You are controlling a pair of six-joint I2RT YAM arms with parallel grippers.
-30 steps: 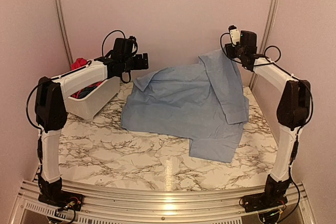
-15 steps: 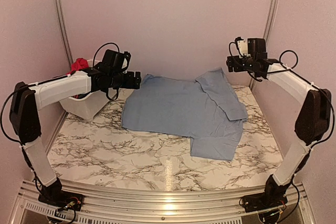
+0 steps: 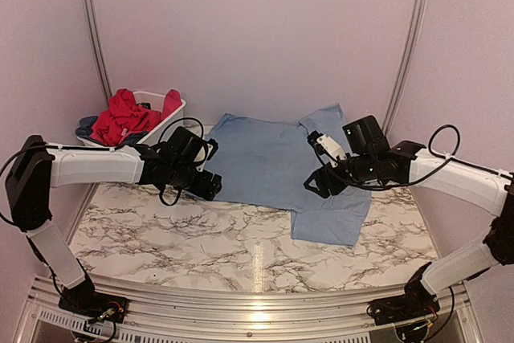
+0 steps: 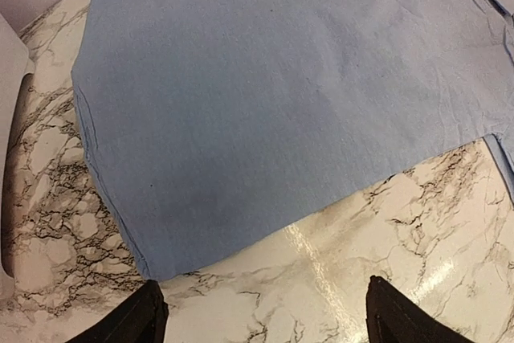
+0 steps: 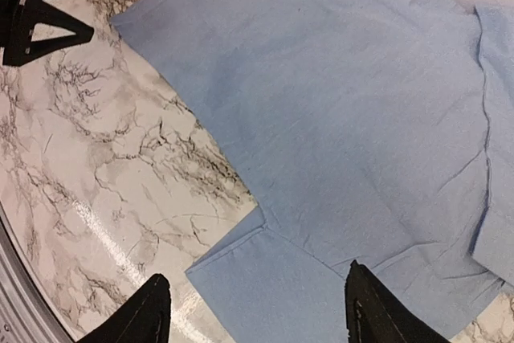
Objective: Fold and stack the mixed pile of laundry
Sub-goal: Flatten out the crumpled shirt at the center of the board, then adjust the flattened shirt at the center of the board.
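The light blue shirt (image 3: 273, 158) lies spread flat on the marble table (image 3: 241, 247), one sleeve (image 3: 333, 218) pointing toward the front. My left gripper (image 3: 210, 188) hovers low at the shirt's near left corner, open and empty; in the left wrist view the shirt (image 4: 273, 94) lies just beyond the left gripper (image 4: 265, 315). My right gripper (image 3: 316, 185) is open above the sleeve's armpit; in the right wrist view the right gripper (image 5: 257, 311) straddles the sleeve (image 5: 273, 287) without touching it. Red garments (image 3: 122, 114) and a dark blue one (image 3: 87, 127) sit in the basket.
The white plastic basket (image 3: 175, 112) stands at the back left against the wall; its side (image 4: 10, 62) shows at the left wrist view's edge. Pink walls close in the back and sides. A metal rail (image 3: 257, 303) runs along the table's front edge.
Both grippers stayed open as the shirt settled from raised at the back to lying flat. Both arms swung down and forward to the shirt's near edge.
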